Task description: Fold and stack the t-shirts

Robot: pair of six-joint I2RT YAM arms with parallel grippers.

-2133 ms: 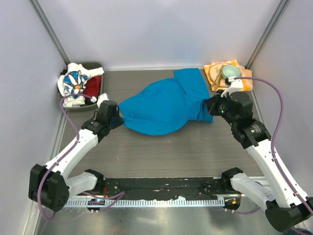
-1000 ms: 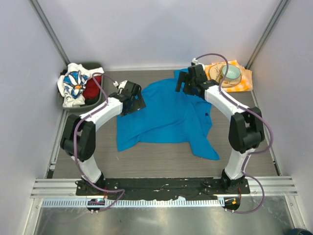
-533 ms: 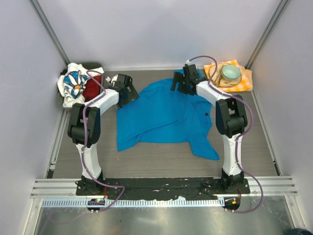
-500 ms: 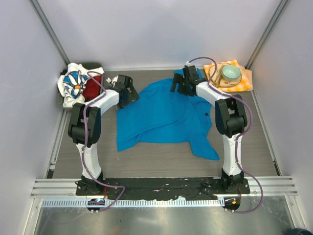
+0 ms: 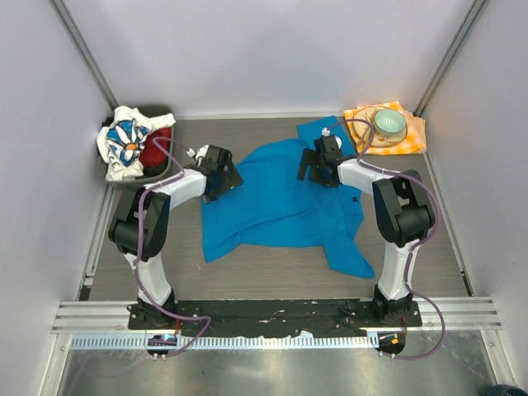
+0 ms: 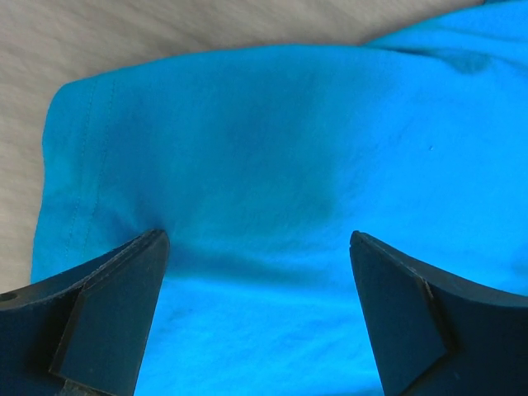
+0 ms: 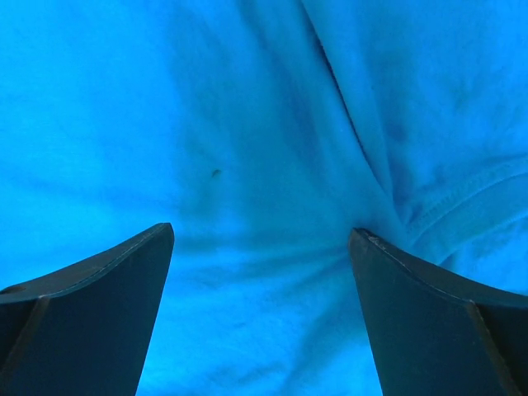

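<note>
I see the plain bright blue cloth t-shirt (image 5: 276, 202) spread, unfolded, on my desk (image 5: 247, 268). The left end effector (image 5: 224, 176) and right end effector (image 5: 315, 165) sit released above its far edge. The white daisy-print t-shirt (image 5: 122, 140) and red t-shirt (image 5: 155, 150) wait in the dark bin (image 5: 162, 109). Nothing is stacked.

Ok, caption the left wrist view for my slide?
Left tool open over the blue t-shirt near its stitched edge, table beyond.
</note>
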